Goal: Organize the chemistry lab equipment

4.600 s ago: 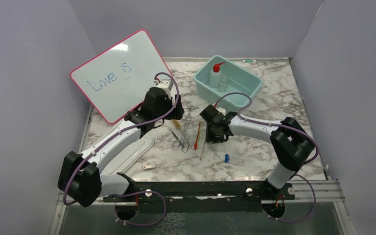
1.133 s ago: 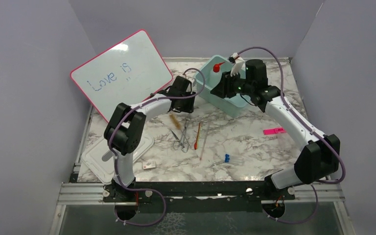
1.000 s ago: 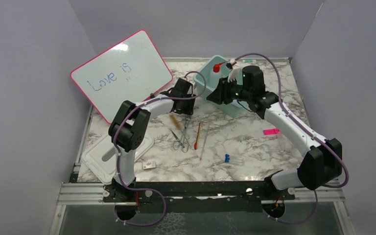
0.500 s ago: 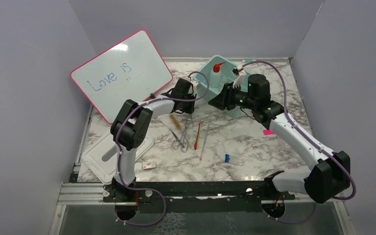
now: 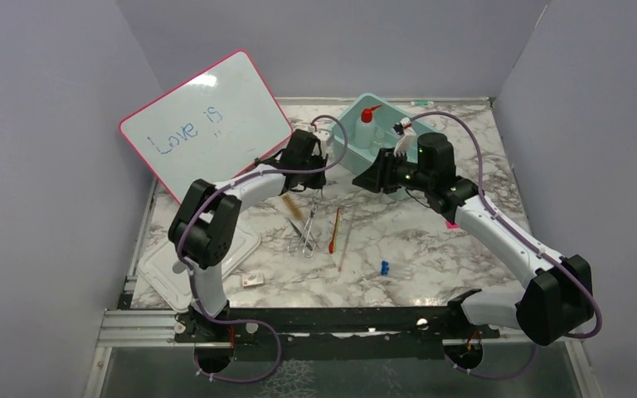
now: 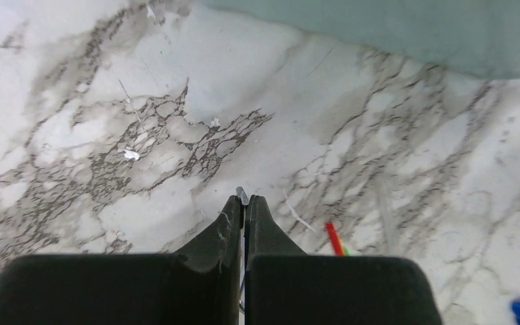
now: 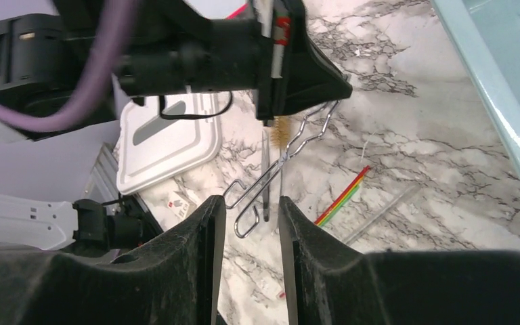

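My left gripper (image 5: pixel 313 184) is shut on the tip of the metal forceps (image 5: pixel 305 232). A sliver of metal pokes out between its fingers (image 6: pixel 233 217). In the right wrist view the forceps (image 7: pixel 281 162) slant down from that grip to their finger loops. Thin tweezers (image 7: pixel 266 179) and the brown-bristle brush (image 5: pixel 292 206) lie beside them. The red stick (image 5: pixel 334 230) and the clear rod (image 5: pixel 347 242) lie just to their right. The squeeze bottle (image 5: pixel 366 126) stands in the teal bin (image 5: pixel 421 126). My right gripper (image 5: pixel 371 179) hovers open and empty (image 7: pixel 250 210) by the bin's near left corner.
The pink-framed whiteboard (image 5: pixel 203 124) leans at the back left. A white lid (image 5: pixel 162 275) lies at the front left, with a small card (image 5: pixel 253 280) near it. A blue piece (image 5: pixel 385 267) sits toward the front, and a pink item (image 5: pixel 450 223) peeks out under the right arm.
My left gripper has closed onto the forceps' tip and shifted them slightly. The right arm has risen from low over the table, up to the bin's near left corner.
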`<state>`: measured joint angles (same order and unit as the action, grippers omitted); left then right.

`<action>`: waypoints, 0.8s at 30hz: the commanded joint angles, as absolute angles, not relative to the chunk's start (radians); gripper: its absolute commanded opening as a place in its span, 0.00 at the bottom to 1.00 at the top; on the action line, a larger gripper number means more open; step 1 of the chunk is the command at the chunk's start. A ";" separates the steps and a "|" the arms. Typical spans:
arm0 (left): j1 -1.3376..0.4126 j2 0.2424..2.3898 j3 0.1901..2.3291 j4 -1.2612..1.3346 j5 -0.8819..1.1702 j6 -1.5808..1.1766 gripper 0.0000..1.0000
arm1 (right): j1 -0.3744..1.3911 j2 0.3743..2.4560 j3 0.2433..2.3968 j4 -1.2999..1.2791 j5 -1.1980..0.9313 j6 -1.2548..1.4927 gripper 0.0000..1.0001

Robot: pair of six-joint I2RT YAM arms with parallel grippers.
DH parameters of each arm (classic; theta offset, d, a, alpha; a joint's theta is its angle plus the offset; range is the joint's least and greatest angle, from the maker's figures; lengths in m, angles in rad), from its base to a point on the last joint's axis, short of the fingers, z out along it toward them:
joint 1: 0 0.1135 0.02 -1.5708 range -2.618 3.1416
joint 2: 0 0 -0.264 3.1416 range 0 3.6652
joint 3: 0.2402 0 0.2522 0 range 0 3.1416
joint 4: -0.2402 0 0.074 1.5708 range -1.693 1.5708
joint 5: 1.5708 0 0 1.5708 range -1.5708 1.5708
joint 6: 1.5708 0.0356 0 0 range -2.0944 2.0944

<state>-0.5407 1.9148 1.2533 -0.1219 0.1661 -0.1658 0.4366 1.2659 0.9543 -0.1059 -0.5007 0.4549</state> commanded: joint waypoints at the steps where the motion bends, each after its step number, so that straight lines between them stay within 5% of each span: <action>1: -0.539 1.727 1.233 -0.109 0.143 -0.255 0.00 | 0.457 1.276 0.945 -0.052 -0.517 0.529 0.40; 13: -0.538 1.425 1.179 -0.103 0.053 -0.419 0.00 | 0.579 1.397 0.954 0.157 -0.498 0.669 0.66; 20: -0.538 1.380 1.195 -0.083 0.050 -0.510 0.00 | 0.645 1.535 1.055 0.215 -0.511 0.742 0.66; 24: -0.538 1.362 1.198 -0.081 0.064 -0.530 0.00 | 0.657 1.582 1.076 0.269 -0.505 0.795 0.56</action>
